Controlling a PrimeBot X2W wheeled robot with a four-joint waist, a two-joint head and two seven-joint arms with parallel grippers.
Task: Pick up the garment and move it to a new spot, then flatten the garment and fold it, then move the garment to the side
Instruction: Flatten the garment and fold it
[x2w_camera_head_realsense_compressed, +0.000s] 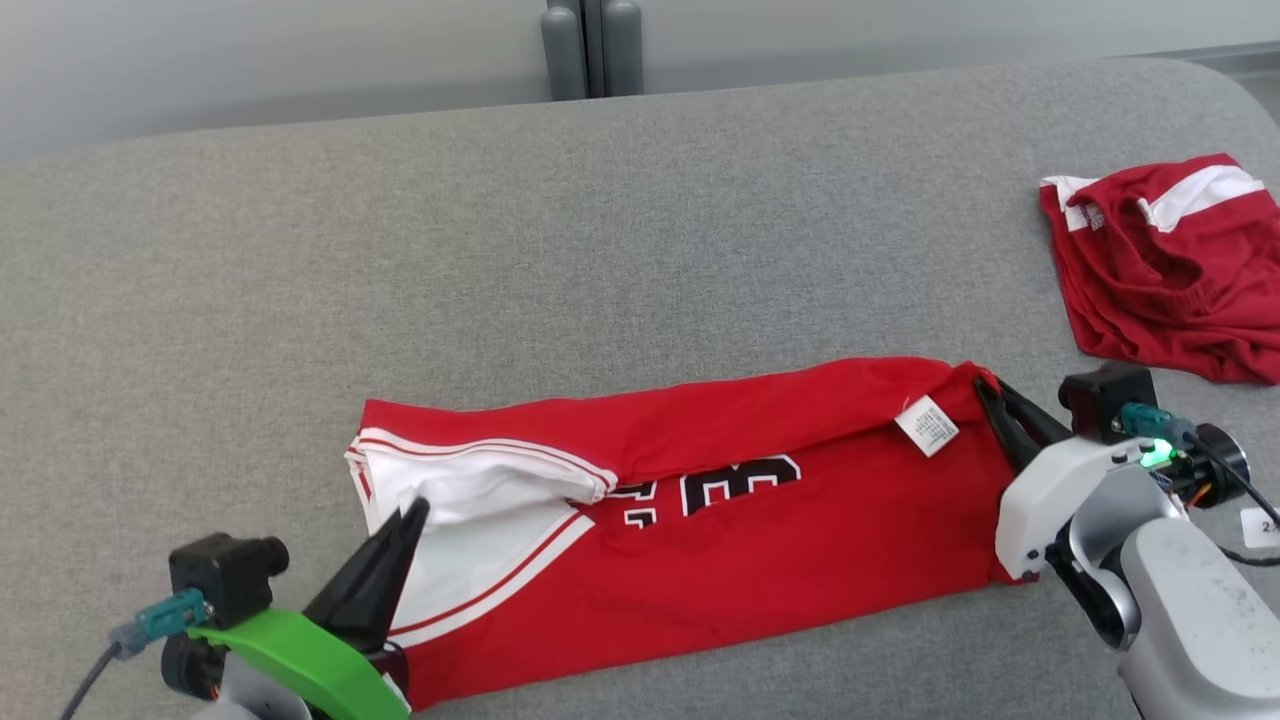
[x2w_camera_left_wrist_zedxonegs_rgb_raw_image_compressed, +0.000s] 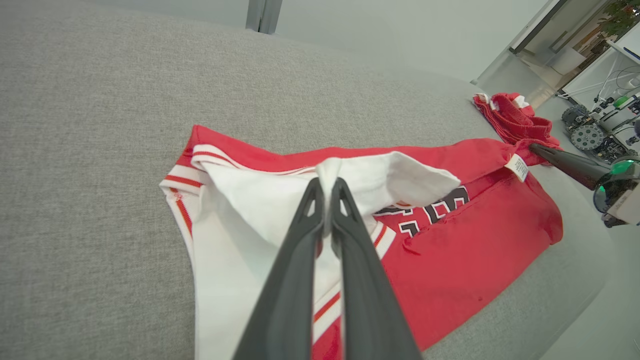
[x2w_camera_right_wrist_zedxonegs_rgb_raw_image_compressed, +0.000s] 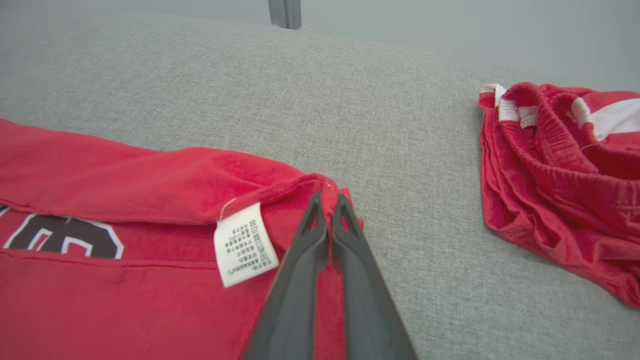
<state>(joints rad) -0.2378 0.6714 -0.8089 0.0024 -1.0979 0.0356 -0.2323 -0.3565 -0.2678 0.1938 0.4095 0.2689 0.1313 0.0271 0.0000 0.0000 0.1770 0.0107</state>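
Fold step, judged mid-way. The garment, a red jersey with white side panels and a black number, lies stretched out on the grey surface between the two sets of jaws, its long far edge already turned over toward the near side.

Left jaws: pinched narrow on a bunched white fold at their end of the garment. Right jaws: pinched narrow on the red corner at the other end, care label just beside the tips. Each holds one end of the turned-over flap.

Next move probably calls for the left jaws to open and let go of that flap where they are, then the right jaws to release later.

Views: the head view gives the whole length and both grips at once. The left wrist view shows white cloth squeezed up between the tips, which is unclear from the head. The right wrist view shows the hem caught at the very tips. Red shorts lie crumpled well beyond the right jaws, apart from the garment.
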